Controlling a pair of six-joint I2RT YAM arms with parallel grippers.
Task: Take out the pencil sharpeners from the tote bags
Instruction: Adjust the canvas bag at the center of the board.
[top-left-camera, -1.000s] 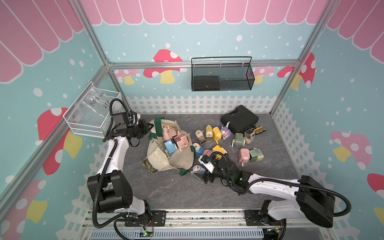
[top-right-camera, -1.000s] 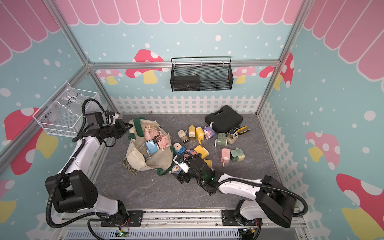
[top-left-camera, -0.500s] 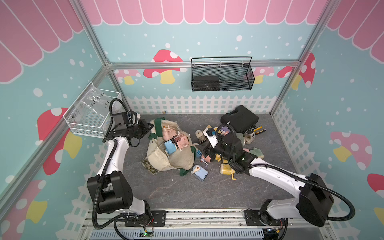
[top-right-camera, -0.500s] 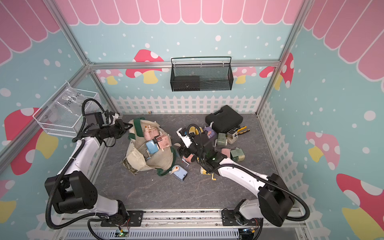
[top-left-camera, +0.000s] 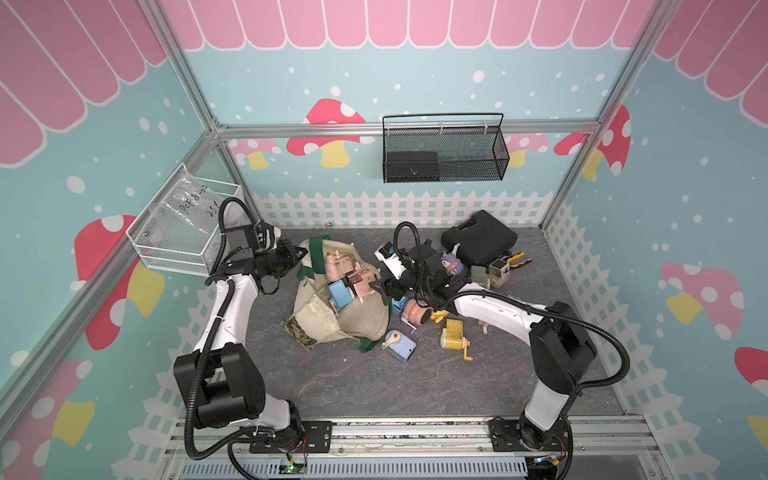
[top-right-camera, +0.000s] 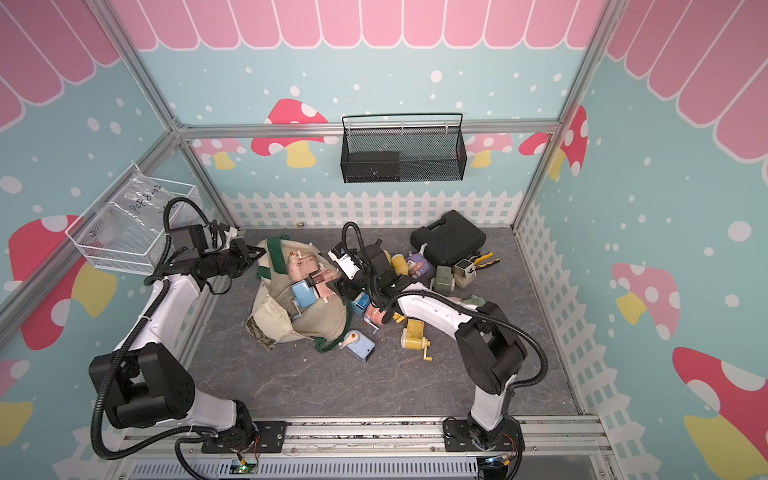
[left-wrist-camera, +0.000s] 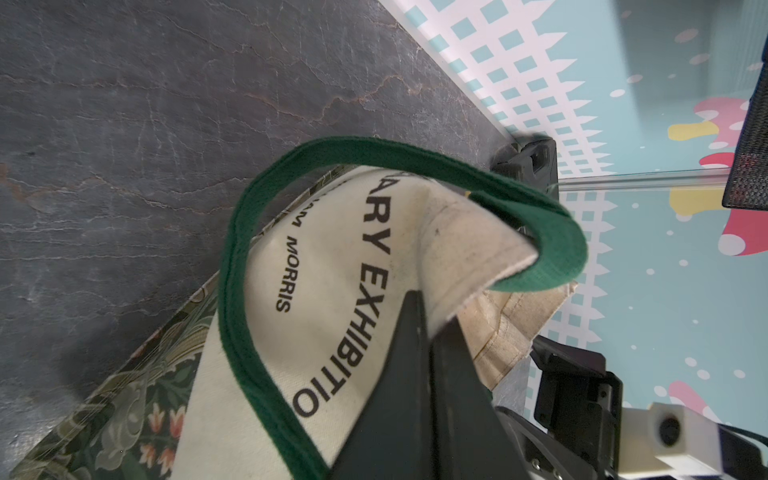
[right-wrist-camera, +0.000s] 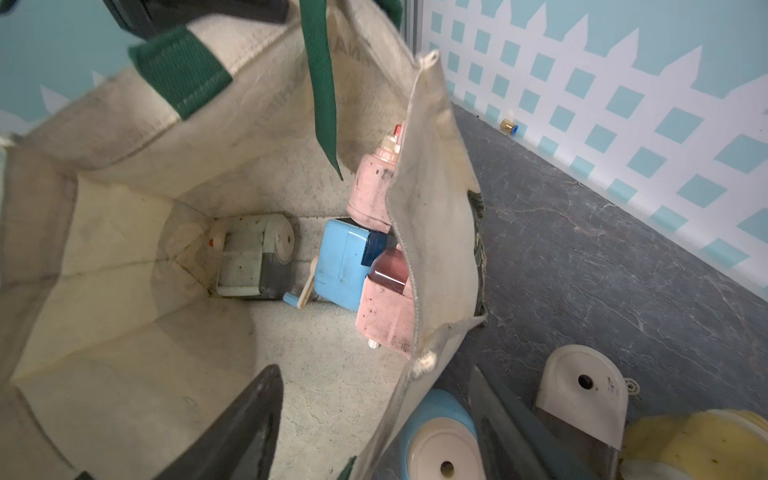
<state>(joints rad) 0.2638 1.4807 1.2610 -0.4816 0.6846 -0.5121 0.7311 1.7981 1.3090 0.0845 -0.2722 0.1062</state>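
Sprawling on the table (top-left-camera: 332, 386), the cream tote bag (top-left-camera: 357, 320) gapes, its rim clamped in the left end effector (left-wrist-camera: 430, 316). The right end effector (right-wrist-camera: 374, 370), jaws apart, straddles another edge; pencil sharpeners (right-wrist-camera: 340, 266) lie inside and beside it.

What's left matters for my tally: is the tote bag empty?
Not empty: the tote bag holds a blue sharpener, two pink sharpeners and a pale sharpener.

A dark grey stone-patterned bench (top-left-camera: 374, 386) carries a slumped cream canvas tote bag with green straps (top-left-camera: 324, 322), pastel plastic pencil sharpeners (top-left-camera: 454, 332) scattered beside it, a flat black plastic case (top-left-camera: 478, 241) and yellow-and-black pliers (top-left-camera: 517, 259).
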